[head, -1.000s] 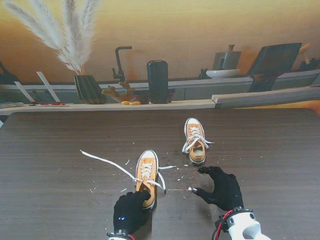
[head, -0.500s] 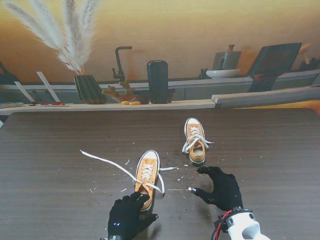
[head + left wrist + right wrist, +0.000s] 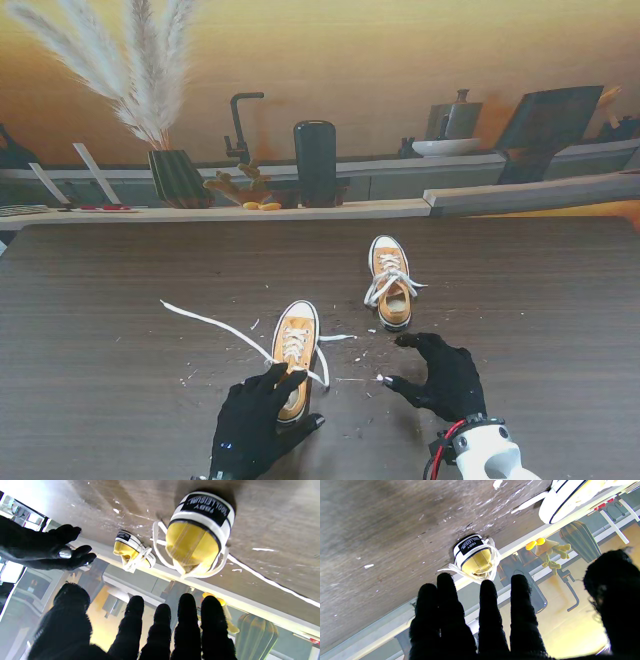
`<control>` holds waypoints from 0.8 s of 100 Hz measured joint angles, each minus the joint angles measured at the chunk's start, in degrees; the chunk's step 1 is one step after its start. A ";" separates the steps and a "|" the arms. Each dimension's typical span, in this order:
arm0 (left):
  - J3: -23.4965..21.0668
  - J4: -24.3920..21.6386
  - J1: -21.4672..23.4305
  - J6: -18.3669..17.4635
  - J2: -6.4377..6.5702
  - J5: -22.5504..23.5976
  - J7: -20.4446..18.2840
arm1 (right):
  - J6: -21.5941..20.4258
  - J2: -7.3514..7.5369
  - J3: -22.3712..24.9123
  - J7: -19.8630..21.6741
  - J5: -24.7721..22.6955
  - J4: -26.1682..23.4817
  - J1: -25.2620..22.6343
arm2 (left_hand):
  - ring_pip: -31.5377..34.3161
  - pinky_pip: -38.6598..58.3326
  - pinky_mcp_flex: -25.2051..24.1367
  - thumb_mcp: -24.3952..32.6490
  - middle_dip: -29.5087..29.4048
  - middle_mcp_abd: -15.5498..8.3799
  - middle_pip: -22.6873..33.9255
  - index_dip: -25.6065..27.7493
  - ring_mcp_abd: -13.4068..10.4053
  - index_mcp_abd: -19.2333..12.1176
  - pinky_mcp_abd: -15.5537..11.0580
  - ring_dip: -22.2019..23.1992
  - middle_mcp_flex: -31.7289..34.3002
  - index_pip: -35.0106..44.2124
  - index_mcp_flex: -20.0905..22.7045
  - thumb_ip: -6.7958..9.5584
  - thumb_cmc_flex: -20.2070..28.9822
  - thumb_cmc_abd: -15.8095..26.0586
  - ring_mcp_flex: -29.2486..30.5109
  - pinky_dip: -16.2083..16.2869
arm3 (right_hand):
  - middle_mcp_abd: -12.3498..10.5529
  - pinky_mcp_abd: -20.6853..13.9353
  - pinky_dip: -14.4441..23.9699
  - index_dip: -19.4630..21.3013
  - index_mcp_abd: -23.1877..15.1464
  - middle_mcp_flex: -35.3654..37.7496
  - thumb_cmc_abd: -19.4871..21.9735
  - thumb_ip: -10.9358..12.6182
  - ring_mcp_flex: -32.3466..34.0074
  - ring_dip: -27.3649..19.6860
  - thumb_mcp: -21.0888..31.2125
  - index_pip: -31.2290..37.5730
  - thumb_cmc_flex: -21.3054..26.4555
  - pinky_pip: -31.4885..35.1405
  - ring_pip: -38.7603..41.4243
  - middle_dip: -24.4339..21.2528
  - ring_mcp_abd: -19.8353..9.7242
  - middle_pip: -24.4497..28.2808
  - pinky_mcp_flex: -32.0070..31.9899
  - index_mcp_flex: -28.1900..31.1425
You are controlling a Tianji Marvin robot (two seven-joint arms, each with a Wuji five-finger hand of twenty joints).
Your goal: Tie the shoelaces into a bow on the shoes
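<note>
Two orange canvas sneakers with white rubber toe caps sit on the dark wood-grain worktop [image 3: 120,300]. The farther sneaker [image 3: 390,280] already carries a knotted lace; the nearer sneaker [image 3: 294,352], toe pointing away from me, does not. Its long white shoelace [image 3: 210,322] trails far to the left, and a shorter end [image 3: 335,337] lies to the right. By my reading, tying has not begun. The left robot hand [image 3: 262,415], fingers spread and holding nothing, hovers over the nearer sneaker's heel. The right robot hand [image 3: 437,378], also spread and empty, hovers just beside it. Next, each hand needs to pinch one lace end, which calls for fine fingertip closure on thin, floppy cord.
</note>
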 measured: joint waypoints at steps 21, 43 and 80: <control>-2.94 -0.87 1.42 -6.81 -0.64 0.67 9.75 | -0.10 0.15 -0.94 -0.57 -0.87 0.23 0.47 | -7.45 -8.50 -0.81 0.00 0.64 -0.08 1.54 2.04 0.82 -0.11 3.89 -5.95 4.68 2.04 2.89 0.00 0.60 -0.12 2.06 -3.81 | 0.01 0.04 0.00 0.00 0.04 0.08 0.07 0.00 1.13 0.00 0.04 -0.03 0.54 0.48 0.00 0.00 0.02 0.04 0.24 0.69; -11.13 1.82 -0.53 -26.44 -2.06 -1.34 11.70 | 0.11 0.74 -4.21 -1.39 -3.43 0.75 2.18 | -13.88 -17.52 -2.63 1.65 0.70 -1.32 2.17 2.31 2.33 -0.16 6.68 -10.00 6.14 3.57 4.87 0.75 0.90 -0.88 3.54 -6.61 | 0.03 0.22 -0.01 0.00 -0.07 2.39 -0.64 0.00 2.17 0.13 0.04 0.19 0.54 1.04 0.77 0.04 0.02 0.07 1.46 2.02; -19.45 11.24 -5.05 -34.03 -1.98 -5.53 4.46 | 1.72 2.09 -11.80 1.72 -7.78 1.14 6.95 | -15.36 -21.37 -3.08 5.79 0.79 -2.28 2.29 2.87 2.07 -0.16 6.75 -10.06 6.73 4.19 4.87 0.77 1.79 -2.96 3.82 -7.00 | 0.03 0.45 -0.01 0.00 -0.09 2.96 -1.76 0.00 2.40 2.72 0.56 0.19 0.54 1.49 1.63 0.04 0.02 0.37 1.94 2.74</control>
